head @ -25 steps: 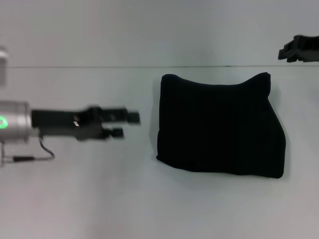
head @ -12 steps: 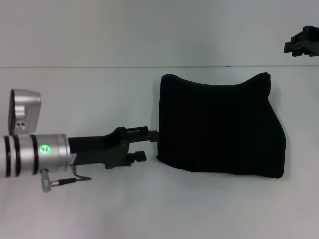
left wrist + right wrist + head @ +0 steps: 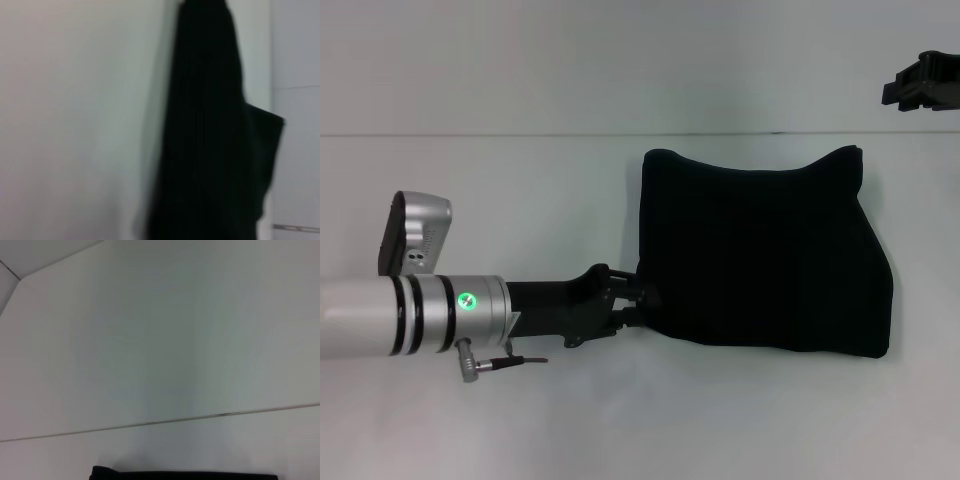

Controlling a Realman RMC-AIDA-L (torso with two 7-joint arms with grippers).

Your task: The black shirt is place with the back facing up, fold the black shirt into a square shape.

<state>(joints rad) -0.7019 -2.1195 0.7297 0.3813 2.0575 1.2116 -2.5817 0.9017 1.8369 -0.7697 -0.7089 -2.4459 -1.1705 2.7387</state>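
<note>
Folding looked nearly complete: the black shirt (image 3: 760,250) already lay as a compact, roughly square bundle on the white bench (image 3: 520,420), somewhat right of the bench's middle and closer to its far edge than to the near one. No sleeves, collar or lettering showed, only plain dark cloth several layers thick. What seemed left was tidying, for the outline was not yet a clean square: the far edge sagged between two raised corners, the right side bulged outward, and the near edge ran slightly askew. The left hand (image 3: 638,298) reached in low from the bench's left side and met the bundle at its near-left corner, its tips touching or just under the cloth there; they merged with the dark fabric, so I could not tell whether it was wide, narrow or pinching the corner. My guess is that it was about to press or straighten that edge, or take the corner for a last small fold. The left wrist view showed the shirt (image 3: 210,140) close up as a long dark mass on the pale surface, with one corner jutting out. The right hand (image 3: 924,84) hung parked high beyond the bench's far-right corner, well apart from the cloth, its opening likewise unreadable. The right wrist view caught only a thin strip of the shirt (image 3: 185,475) at the bottom.
</note>
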